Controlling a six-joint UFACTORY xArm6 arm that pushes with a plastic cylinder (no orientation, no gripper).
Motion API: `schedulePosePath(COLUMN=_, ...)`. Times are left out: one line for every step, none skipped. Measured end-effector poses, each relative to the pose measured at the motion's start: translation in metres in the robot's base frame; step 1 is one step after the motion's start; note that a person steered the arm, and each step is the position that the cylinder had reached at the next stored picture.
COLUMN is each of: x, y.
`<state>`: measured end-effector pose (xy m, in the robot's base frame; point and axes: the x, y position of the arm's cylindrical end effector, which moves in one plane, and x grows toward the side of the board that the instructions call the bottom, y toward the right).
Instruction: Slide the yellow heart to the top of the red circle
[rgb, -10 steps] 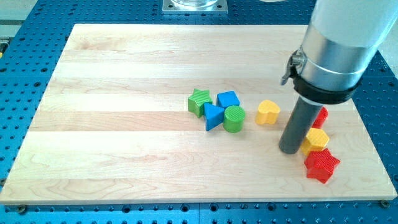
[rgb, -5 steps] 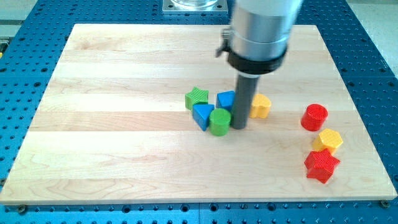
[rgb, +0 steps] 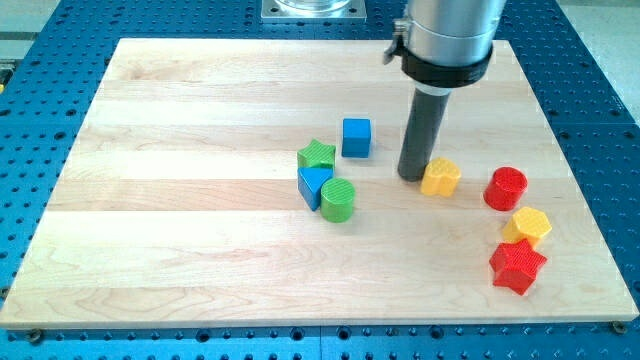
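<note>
The yellow heart (rgb: 441, 177) lies on the wooden board, right of centre. The red circle (rgb: 505, 188) stands a short way to its right, with a gap between them. My tip (rgb: 413, 176) rests on the board just left of the yellow heart, touching or nearly touching its left side. The rod rises from there to the arm's silver body at the view's top.
A yellow hexagon (rgb: 527, 225) and a red star (rgb: 517, 266) sit below the red circle. A blue cube (rgb: 356, 137) stands left of the rod. A green star (rgb: 317, 156), blue triangle (rgb: 313, 185) and green cylinder (rgb: 338, 200) cluster further left.
My tip swept left into the cluster, then back right. The blue cube moved up, the green cylinder and blue triangle shifted left, and the yellow heart slid right and down toward the red circle.
</note>
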<state>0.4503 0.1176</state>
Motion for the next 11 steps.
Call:
schedulePosePath(x=0.01, y=-0.021)
schedulePosePath(x=0.027, y=0.01)
schedulePosePath(x=-0.011, y=0.046)
schedulePosePath(x=-0.028, y=0.042)
schedulePosePath(x=-0.025, y=0.043)
schedulePosePath(x=0.007, y=0.044)
schedulePosePath(x=0.003, y=0.045)
schedulePosePath(x=-0.006, y=0.046)
schedulePosePath(x=-0.01, y=0.061)
schedulePosePath(x=-0.014, y=0.069)
schedulePosePath(x=-0.015, y=0.079)
